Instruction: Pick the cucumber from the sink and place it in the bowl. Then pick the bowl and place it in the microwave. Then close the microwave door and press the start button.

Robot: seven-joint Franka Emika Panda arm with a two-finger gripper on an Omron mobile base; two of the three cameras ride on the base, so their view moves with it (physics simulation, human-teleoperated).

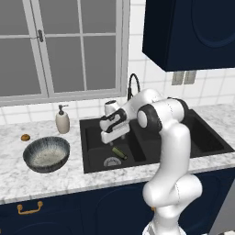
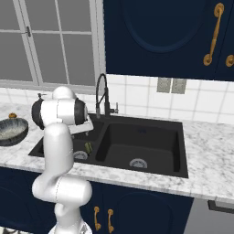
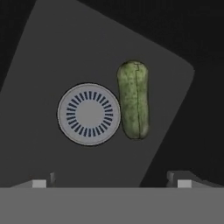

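The short, dark green cucumber [image 3: 133, 100] with its mottled skin lies on the floor of the left basin of the black rectangular double-basin sink [image 1: 211, 146], just beside the round metal drain [image 3: 89, 114]. Your pincer [image 3: 112, 181] hangs above it with its 2 dark tips spread wide, holding nothing. The cucumber sits off centre between the tips; descend without correcting and 1 tip may strike the cucumber and roll it, or land on the drain. The wide, blue-grey bowl [image 1: 46, 153] waits on the marbled bench [image 1: 55, 176], left of the sink.
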